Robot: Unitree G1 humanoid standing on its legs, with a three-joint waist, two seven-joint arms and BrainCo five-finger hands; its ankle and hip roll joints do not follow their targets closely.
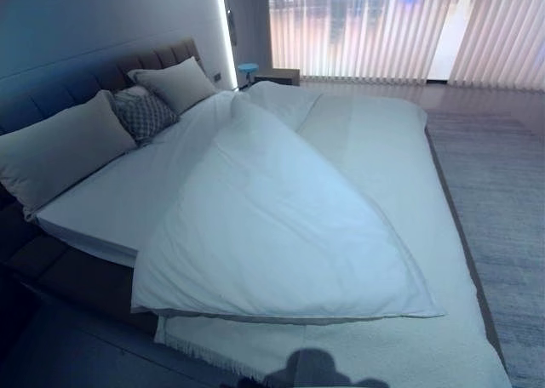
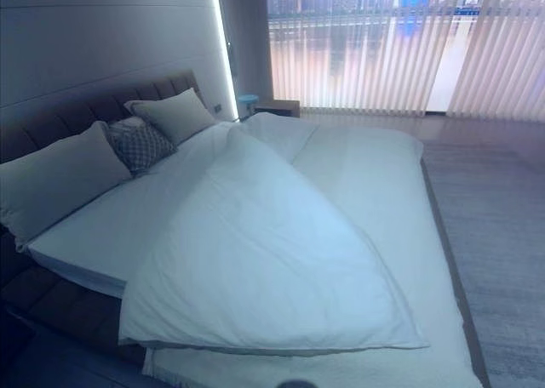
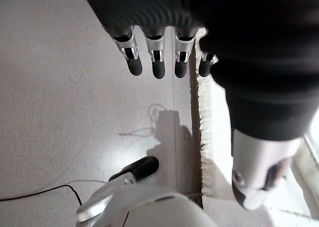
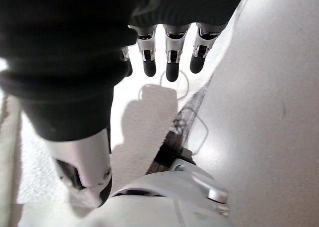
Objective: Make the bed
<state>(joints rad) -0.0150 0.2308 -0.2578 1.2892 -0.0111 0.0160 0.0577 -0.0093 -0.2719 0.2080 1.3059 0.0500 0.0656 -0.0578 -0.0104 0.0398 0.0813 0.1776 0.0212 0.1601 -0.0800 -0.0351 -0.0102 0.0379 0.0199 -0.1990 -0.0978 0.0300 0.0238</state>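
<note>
A wide bed (image 1: 456, 226) stretches away from me, its headboard on the left. The white duvet (image 1: 281, 226) is folded back diagonally across the middle, leaving the sheet (image 1: 111, 205) bare on the pillow side. A pale fringed blanket (image 1: 255, 350) covers the near foot end. My left hand (image 3: 158, 67) hangs over the floor beside the blanket's fringe (image 3: 202, 137), fingers straight and holding nothing. My right hand (image 4: 172, 62) hangs over the blanket's edge (image 4: 134, 117), also open and holding nothing.
Two grey pillows (image 1: 60, 145) (image 1: 174, 82) and a patterned cushion (image 1: 145, 111) lean on the dark padded headboard (image 1: 51, 90). A nightstand (image 1: 277, 75) stands in the far corner by the vertical blinds (image 1: 383, 31). A grey rug (image 1: 502, 192) lies along the bed's right side.
</note>
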